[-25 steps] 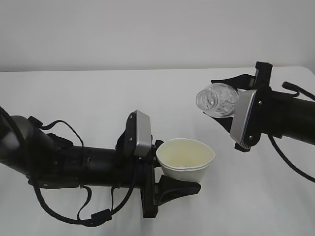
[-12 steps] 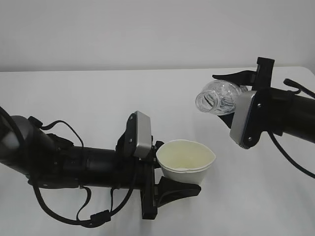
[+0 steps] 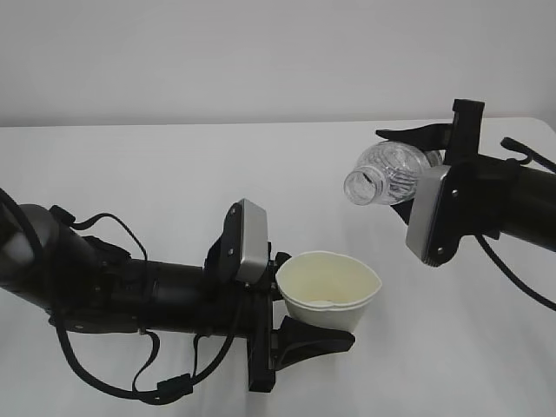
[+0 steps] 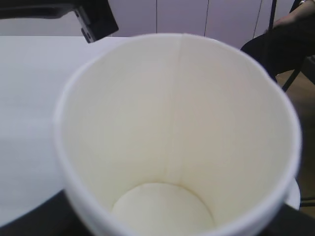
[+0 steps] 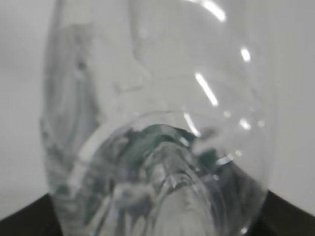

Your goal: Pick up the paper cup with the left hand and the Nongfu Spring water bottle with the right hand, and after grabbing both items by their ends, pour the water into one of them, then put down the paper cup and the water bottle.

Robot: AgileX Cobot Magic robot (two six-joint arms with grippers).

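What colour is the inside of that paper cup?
A pale, creamy off-white inside the paper cup, with a faint vertical seam; the left wrist view shows it best.

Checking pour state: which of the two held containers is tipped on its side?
The small clear plastic bottle in the right claw, mouth facing the camera side. The white tapered paper cup in the left claw stands upright.

white paper cup [image 3: 328, 291] held upright, mouth open; clear uncapped water bottle [image 3: 387, 174] tipped nearly horizontal above it, apart.

Open gap separates tilted bottle [image 3: 385, 175] from cup [image 3: 328, 291]; table [image 3: 156, 174] behind bare
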